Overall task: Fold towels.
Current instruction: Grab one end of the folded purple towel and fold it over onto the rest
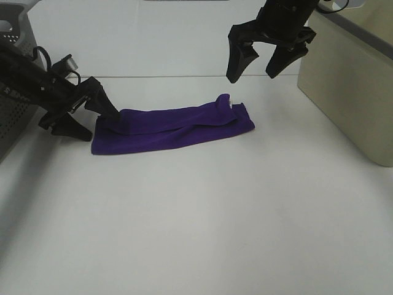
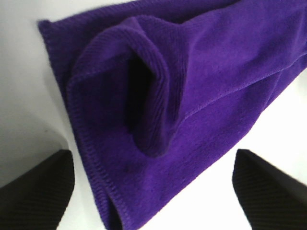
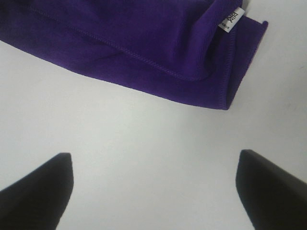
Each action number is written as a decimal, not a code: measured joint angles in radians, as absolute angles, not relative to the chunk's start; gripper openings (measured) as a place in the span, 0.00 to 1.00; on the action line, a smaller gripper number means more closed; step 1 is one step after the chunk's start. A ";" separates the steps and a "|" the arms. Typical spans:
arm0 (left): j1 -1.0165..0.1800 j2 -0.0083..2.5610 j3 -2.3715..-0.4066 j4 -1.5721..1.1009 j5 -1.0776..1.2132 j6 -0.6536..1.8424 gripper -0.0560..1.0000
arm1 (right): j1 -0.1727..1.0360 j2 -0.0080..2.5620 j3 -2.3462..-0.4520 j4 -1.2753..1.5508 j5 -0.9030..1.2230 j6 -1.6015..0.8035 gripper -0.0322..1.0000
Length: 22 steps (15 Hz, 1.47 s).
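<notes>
The deep purple soft towel is laid as a folded strip on the worktop, beside the beige bin. The left end effector and right end effector are spread, nothing pinched. For the second fold, the strip's end far from the bin must probably be gripped.

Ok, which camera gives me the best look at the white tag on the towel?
The right wrist view: the tag is close and sharp at the towel's corner. The high exterior view shows only a white speck at the towel's right end. The left wrist view misses it.
</notes>
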State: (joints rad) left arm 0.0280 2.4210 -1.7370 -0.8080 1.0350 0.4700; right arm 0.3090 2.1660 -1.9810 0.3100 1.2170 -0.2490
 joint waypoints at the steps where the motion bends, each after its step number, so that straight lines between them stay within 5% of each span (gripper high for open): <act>1: 0.022 2.424 -1.738 -0.809 1.035 0.466 0.83 | 0.309 2.166 -1.981 0.310 1.217 -0.249 0.90; 4: -0.046 2.436 -1.763 -0.813 0.979 0.412 0.75 | 0.309 2.166 -1.981 0.310 1.217 -0.249 0.90; 6: -0.128 2.467 -1.828 -0.736 0.911 0.349 0.30 | 0.309 2.166 -1.981 0.310 1.217 -0.249 0.90; 7: -0.148 2.478 -1.852 -0.715 0.908 0.345 0.14 | 0.309 2.164 -1.981 0.310 1.217 -0.248 0.90; 8: -0.160 2.485 -1.873 -0.696 0.907 0.344 0.10 | 0.309 2.157 -1.981 0.310 1.217 -0.248 0.90; 13: -0.170 2.497 -1.976 -0.608 0.991 0.338 0.10 | 0.309 2.096 -1.981 0.304 1.218 -0.239 0.90; 18: -0.178 2.497 -2.277 -0.346 1.202 0.219 0.10 | 0.309 1.952 -1.981 0.302 1.220 -0.186 0.90; 22: -0.294 2.499 -2.397 -0.359 1.207 0.214 0.10 | 0.309 1.886 -1.981 0.303 1.221 -0.177 0.90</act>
State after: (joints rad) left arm -0.2940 2.4990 -2.3970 -0.3590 1.2070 0.2140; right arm 0.3090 1.8860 -1.9810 0.3030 1.2210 -0.1770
